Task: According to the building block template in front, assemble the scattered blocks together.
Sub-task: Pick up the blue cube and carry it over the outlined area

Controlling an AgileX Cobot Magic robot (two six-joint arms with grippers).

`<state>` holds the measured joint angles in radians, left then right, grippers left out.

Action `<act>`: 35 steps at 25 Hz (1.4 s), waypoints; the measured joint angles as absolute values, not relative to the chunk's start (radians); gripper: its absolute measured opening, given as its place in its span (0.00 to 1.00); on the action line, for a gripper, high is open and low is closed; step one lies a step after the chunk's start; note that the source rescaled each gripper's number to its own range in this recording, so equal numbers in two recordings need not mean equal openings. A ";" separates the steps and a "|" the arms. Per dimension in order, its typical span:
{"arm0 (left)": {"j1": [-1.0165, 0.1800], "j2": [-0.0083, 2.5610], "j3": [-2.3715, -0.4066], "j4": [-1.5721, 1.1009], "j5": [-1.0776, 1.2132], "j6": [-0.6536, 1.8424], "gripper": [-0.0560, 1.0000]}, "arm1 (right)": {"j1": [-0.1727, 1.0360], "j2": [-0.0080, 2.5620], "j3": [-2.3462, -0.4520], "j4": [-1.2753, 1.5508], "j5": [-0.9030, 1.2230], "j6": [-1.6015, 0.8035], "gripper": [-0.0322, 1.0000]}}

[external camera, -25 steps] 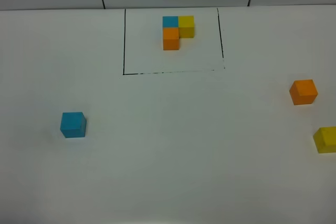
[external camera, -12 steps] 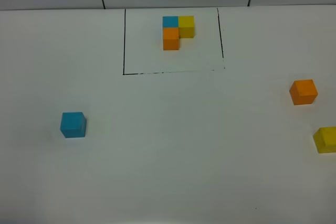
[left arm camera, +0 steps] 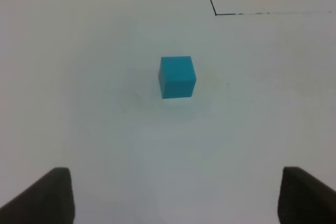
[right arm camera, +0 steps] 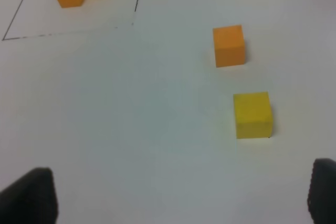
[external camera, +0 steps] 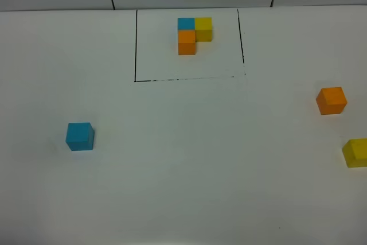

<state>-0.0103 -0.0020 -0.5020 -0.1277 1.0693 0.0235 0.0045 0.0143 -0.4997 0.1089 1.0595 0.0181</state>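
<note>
Blue cube (external camera: 79,136) sat alone on the white table (external camera: 189,170), straight ahead of the left gripper (left arm camera: 176,198) and apart from it. That gripper's jaws were spread wide with nothing between them. Beyond the cube from this gripper ran a corner of the black frame (external camera: 136,50). Inside the frame stood the building block template (external camera: 194,34): blue and yellow cubes touching side by side toward the frame's far line, with an orange cube touching the blue one's near face. Nothing else lay within the frame. Farther right, outside the frame, the orange cube (external camera: 331,100) and the yellow cube (external camera: 356,152) lay near each other without touching. Both were ahead of the right gripper (right arm camera: 176,195), the yellow nearer to it. Its jaws also gaped wide, holding nothing.
</note>
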 joint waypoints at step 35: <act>-0.010 1.055 -0.771 -0.104 0.876 -0.029 0.98 | 0.005 0.014 -0.500 0.127 1.060 0.008 0.88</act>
<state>-0.0103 1.0553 -0.7709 -0.1038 0.8762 -0.0294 0.0045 0.0143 -0.4997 0.1273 1.0595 0.0083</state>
